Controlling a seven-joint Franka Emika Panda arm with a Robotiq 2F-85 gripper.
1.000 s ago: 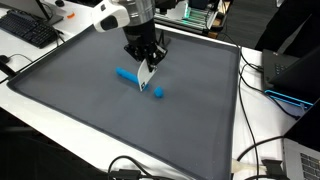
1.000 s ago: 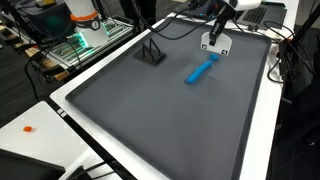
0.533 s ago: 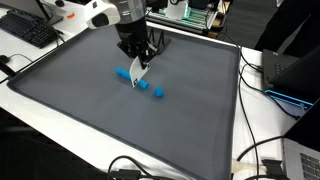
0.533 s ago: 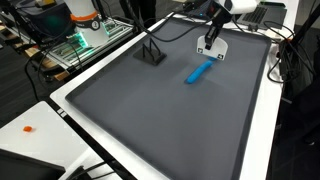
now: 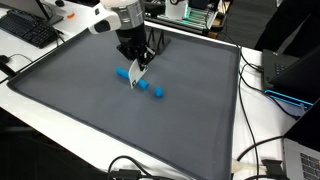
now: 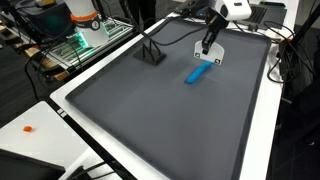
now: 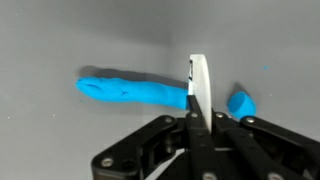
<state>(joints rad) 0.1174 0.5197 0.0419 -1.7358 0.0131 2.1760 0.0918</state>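
My gripper [image 5: 135,62] is shut on a thin white blade [image 5: 136,79] that points down at the grey mat [image 5: 90,110]. The blade's edge hovers above a blue clay roll [image 5: 122,72] near its end. One small blue cut piece lies just beyond the blade. In the wrist view the blade [image 7: 198,85] stands upright between the jaws [image 7: 200,128], with the roll [image 7: 130,92] on one side and a blue piece [image 7: 242,103] on the other. The gripper [image 6: 209,42], blade [image 6: 213,58] and roll [image 6: 200,73] also show in an exterior view.
A black keyboard [image 5: 30,30] lies beyond the mat's corner. A small black stand [image 6: 150,52] sits on the mat's far part. Cables [image 5: 262,150] and a laptop [image 5: 300,165] lie along one side. A rack with green lights [image 6: 85,35] stands beside the table.
My gripper has moved with the blade along the roll, away from the cut piece. The small blue piece still lies apart from the roll.
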